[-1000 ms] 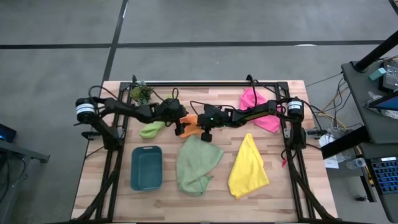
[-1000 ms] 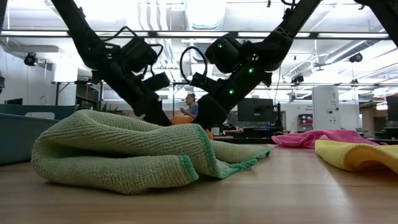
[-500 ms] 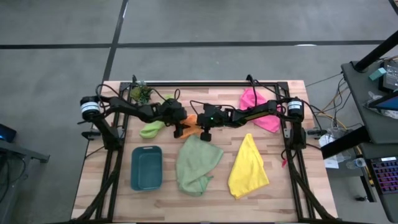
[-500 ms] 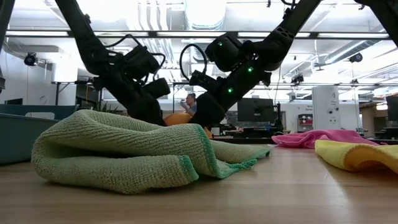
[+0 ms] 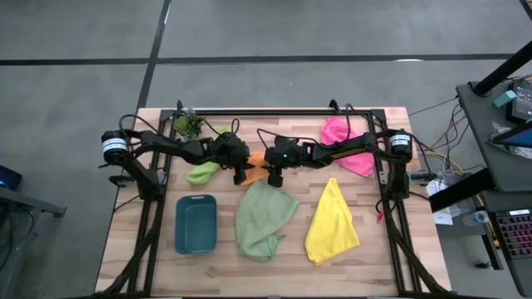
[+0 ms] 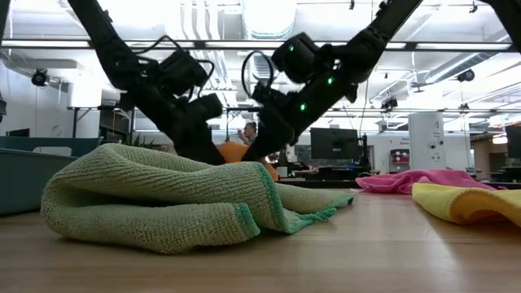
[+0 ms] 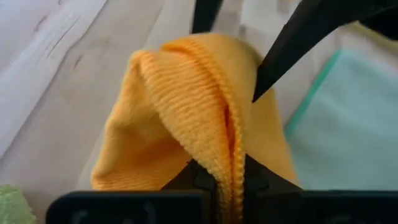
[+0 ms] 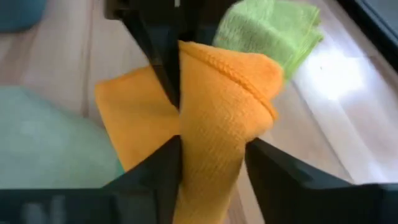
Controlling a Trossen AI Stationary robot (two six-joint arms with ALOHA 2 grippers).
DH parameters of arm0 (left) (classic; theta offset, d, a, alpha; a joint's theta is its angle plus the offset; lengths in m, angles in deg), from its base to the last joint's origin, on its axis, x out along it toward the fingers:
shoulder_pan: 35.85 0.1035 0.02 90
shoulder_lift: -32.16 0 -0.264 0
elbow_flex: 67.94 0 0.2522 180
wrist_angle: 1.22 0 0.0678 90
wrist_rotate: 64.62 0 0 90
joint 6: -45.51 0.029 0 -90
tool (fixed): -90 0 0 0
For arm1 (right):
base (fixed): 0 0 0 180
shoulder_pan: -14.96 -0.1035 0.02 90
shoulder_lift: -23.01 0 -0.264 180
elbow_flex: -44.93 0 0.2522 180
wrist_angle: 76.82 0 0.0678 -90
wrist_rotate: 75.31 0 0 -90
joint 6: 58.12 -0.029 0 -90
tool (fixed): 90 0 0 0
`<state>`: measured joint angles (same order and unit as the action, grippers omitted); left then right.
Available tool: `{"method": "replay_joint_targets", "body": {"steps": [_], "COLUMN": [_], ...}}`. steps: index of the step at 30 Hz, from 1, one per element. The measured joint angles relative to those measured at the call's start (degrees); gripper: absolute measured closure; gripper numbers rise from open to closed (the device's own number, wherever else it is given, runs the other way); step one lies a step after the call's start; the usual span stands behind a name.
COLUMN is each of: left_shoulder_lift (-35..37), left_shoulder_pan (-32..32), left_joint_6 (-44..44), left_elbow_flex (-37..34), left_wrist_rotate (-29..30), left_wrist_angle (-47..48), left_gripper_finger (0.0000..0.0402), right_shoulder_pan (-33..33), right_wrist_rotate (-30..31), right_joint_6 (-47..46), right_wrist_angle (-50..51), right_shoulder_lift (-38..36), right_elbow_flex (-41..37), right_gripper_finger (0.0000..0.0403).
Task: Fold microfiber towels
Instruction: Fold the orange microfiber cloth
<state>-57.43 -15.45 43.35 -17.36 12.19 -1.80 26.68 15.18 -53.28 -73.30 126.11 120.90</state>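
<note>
The orange towel [image 5: 256, 157] stands bunched into an upright fold at the table's middle, between my two grippers. From the left, my left gripper [image 5: 243, 172] is shut on it. Opposite, my right gripper [image 5: 272, 172] is open, its fingers [image 8: 163, 163] on either side of the same fold. The lime green towel [image 5: 202, 172] lies crumpled just left of them. The pale sage towel [image 5: 262, 218] and yellow towel [image 5: 332, 223] lie on the near half, and the pink towel [image 5: 345, 145] at the far right. My left gripper pinches a doubled edge of the orange towel's fold [image 7: 231, 168] between its two fingers, slanting down from the table's left. The fold arches up ahead of the fingers, and the towel's lower part [image 7: 127, 158] lies on the table. My right gripper has the fold [image 8: 214, 143] filling the gap between its spread fingers, coming slanting down from the table's right; I cannot tell whether the pads still touch it.
A teal tray [image 5: 196, 223] sits at the near left. A small potted plant [image 5: 188, 124] stands at the far left corner. The black frame rails [image 5: 154, 216] run along the table's left and right sides. Bare wood shows along the near edge.
My left gripper has shut on the orange towel's fold and rolled a little. My right gripper has opened its fingers around the same fold and risen slightly. The towel stays bunched upright where it was.
</note>
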Motion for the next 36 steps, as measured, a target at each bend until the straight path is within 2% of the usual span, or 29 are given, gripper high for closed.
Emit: {"method": "replay_joint_targets", "body": {"steps": [4, 9, 14, 19, 23, 32, 36], "left_shoulder_lift": [5.3, 13.7, 22.1, 28.5, 29.6, 29.7, 28.4], "left_shoulder_pan": [-1.7, -5.6, -11.2, -17.4, -19.4, -19.5, -19.1], "left_joint_6": [-5.3, -10.8, -16.2, -18.5, -18.5, -15.9, -13.4], "left_elbow_flex": [0.0, 0.1, 0.9, 1.3, 1.0, 3.4, 3.8], "left_wrist_rotate": [0.5, 5.1, 9.5, 17.8, 24.0, 24.3, 27.8], "left_wrist_angle": [2.9, 6.6, 10.4, 13.0, 14.0, 13.3, 11.2], "left_gripper_finger": [0.0400, 0.0401, 0.0401, 0.0401, 0.0401, 0.0401, 0.0401], "right_shoulder_pan": [0.7, 1.0, 0.9, 0.9, 0.9, 0.6, 0.6], "right_wrist_rotate": [0.1, 0.2, 0.2, 0.2, 0.1, -0.4, -0.4], "right_joint_6": [-1.4, -2.3, -3.0, -3.5, -5.3, -8.4, -8.9], "right_wrist_angle": [4.6, 8.9, 12.7, 13.8, 12.9, 9.7, 7.8], "right_shoulder_lift": [-4.7, -11.7, -18.0, -22.4, -24.2, -23.9, -23.3], "right_elbow_flex": [0.0, -0.3, -0.7, -2.7, -5.5, -10.1, -11.3], "right_gripper_finger": [0.0195, 0.0170, 0.0163, 0.0170, 0.0172, 0.0170, 0.0170]}}
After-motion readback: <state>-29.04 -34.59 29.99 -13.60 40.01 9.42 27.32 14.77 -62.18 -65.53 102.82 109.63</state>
